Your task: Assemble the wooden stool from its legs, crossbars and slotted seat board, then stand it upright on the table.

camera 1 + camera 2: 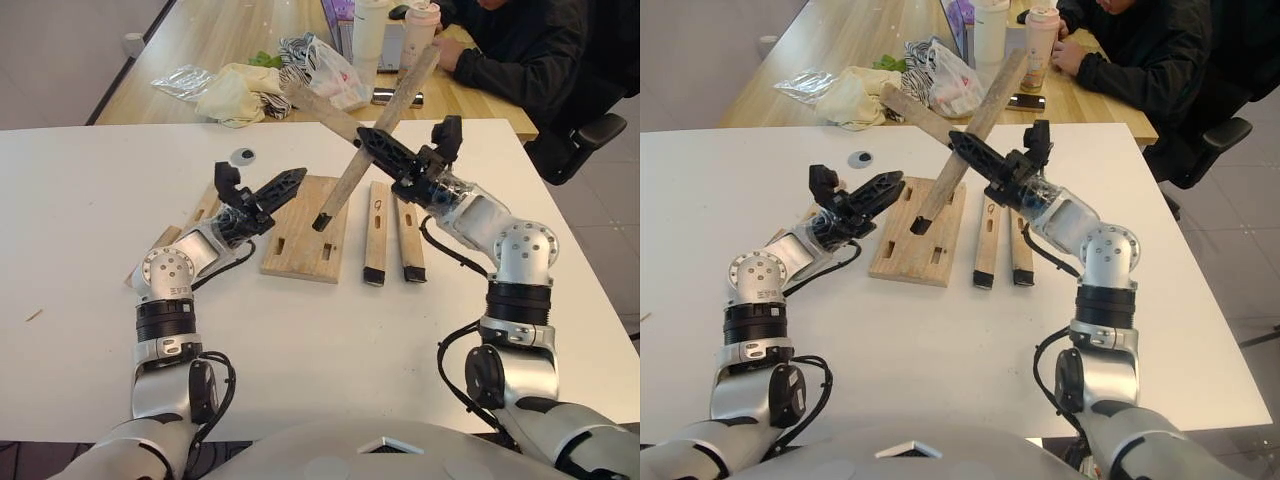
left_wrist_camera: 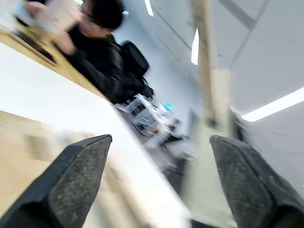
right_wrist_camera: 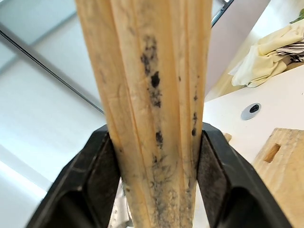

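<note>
Clamping the right tool (image 1: 370, 148) narrow on the long leg (image 1: 402, 92) around mid-length, fingers pressing both sides of the wood; holding that leg slanted in the air, upper end pointing far and right, dark lower tip hanging just over the right part of the slotted seat board (image 1: 290, 248); carrying also a shorter crossing piece (image 1: 318, 108) athwart the leg, just beyond the fingers, with the joint between the two too hidden to judge.

Spreading the left tool (image 1: 292, 183) wide and empty over the board's far left corner; touching it or not, impossible to tell.

Leaving the board flat in the middle of the desk (image 1: 90, 230), two loose bars (image 1: 377, 232) side by side just right of it, more wood (image 1: 205, 208) left of it beneath the left arm.

Probably working toward seating the dark tip in one of the slots; risking a pivot of the leg inside the pinch, given so much length on either side of the grip; risking a miss of the slot and a skid of the tip across the board's face; risking a shove of the whole board toward the loose bars, with nothing pinning it and the left tool hovering empty; risking a jam by entering the slot at such a slant rather than upright; risking the crossing piece dropping off under a jolt, if only loosely fitted.
</note>
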